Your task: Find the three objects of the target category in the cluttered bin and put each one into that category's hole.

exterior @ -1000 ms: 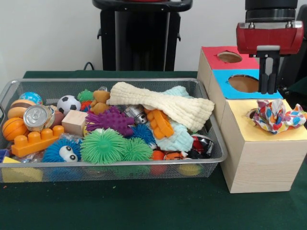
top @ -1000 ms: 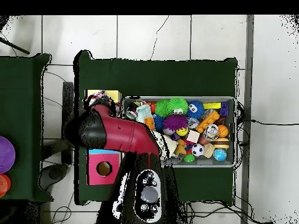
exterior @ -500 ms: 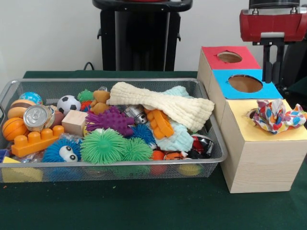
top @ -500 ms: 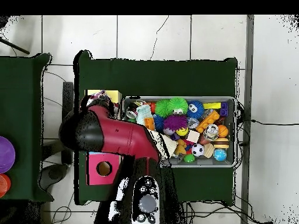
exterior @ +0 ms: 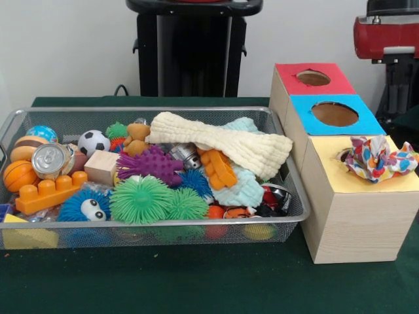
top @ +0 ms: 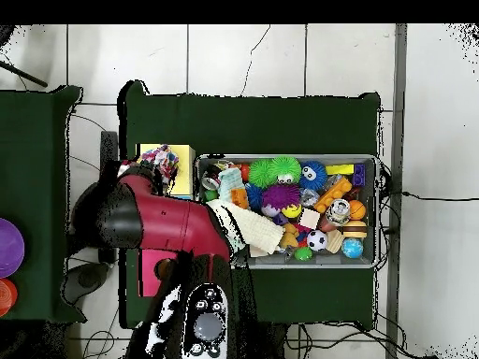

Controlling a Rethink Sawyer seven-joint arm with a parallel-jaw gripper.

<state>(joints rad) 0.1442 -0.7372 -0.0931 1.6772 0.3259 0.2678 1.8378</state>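
Tool (exterior: 397,85) sat up at the top edge of my front view, red housing with black fingers hanging behind the box row, and honestly I couldn't tell if they were spread or pressed together. It held nothing I could see. No readable writing or brand anywhere, not even on the silver can (exterior: 50,160), which showed only its pull-tab top.

The patterned cloth (exterior: 378,157), crumpled and floppy with bright dots, lay bunched on the yellow-topped box (exterior: 357,216), right at its hole. Next in the row were the blue-topped box (exterior: 334,115) and the red-topped box (exterior: 312,78), each with a round hole, all pale wood grain.

The wire mesh bin (exterior: 39,121) on the green worktop (exterior: 196,281) was stuffed: a waffle-textured cream towel (exterior: 222,142) draped on top, a spiky green rubber ball (exterior: 140,201), a purple spiky one (exterior: 149,165), a plain wooden block (exterior: 101,167), an orange studded brick (exterior: 49,192) and a little soccer ball (exterior: 93,142).
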